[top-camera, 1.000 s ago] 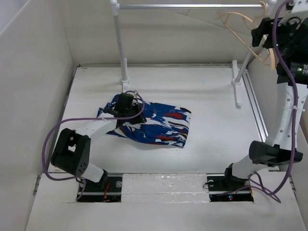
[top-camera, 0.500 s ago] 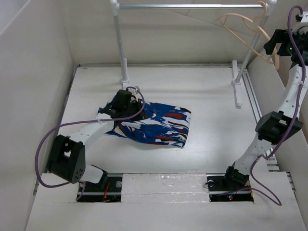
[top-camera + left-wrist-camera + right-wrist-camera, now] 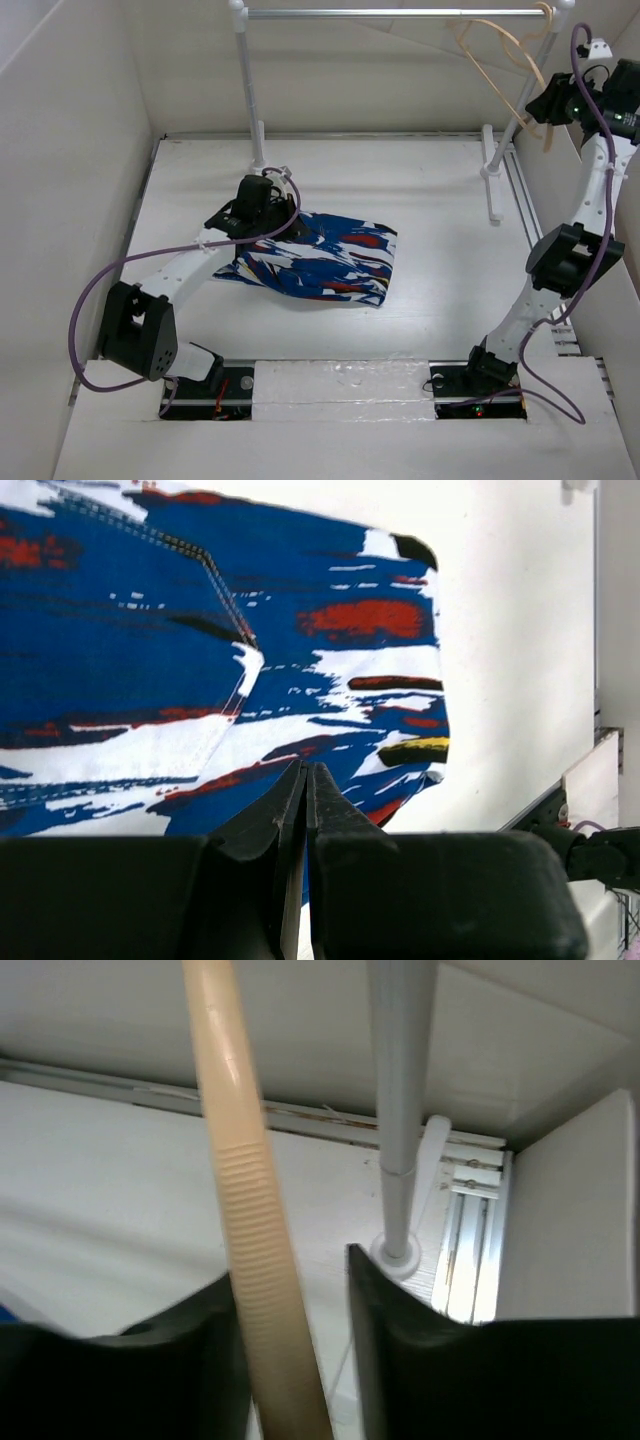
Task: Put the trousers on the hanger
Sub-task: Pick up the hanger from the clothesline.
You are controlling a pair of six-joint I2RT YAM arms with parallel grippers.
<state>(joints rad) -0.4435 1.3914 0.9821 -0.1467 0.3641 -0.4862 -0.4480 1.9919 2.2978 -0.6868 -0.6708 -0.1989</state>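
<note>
The trousers point(image 3: 330, 255), blue with white, red and black streaks, lie crumpled left of the table's middle; the left wrist view shows them point(image 3: 150, 630) spread under the camera. My left gripper point(image 3: 262, 215) sits low at their left end, jaws shut point(image 3: 305, 768), and no cloth shows between the tips. The pale tan hanger point(image 3: 500, 55) hangs tilted at the right end of the rail. My right gripper point(image 3: 548, 100) is raised to it. One ribbed hanger arm point(image 3: 245, 1210) runs between the open jaws point(image 3: 290, 1265), against the left finger, with a gap to the right finger.
A grey metal rail point(image 3: 390, 14) spans the back on two white posts point(image 3: 250, 90) point(image 3: 497, 170); the right post point(image 3: 398, 1110) stands just past my right fingers. White walls enclose the table on three sides. An aluminium track point(image 3: 535, 220) runs along the right edge.
My right arm swung in to the hanger and its jaws narrowed around one hanger arm. The hanger swung. My left gripper rose a little, still shut.
</note>
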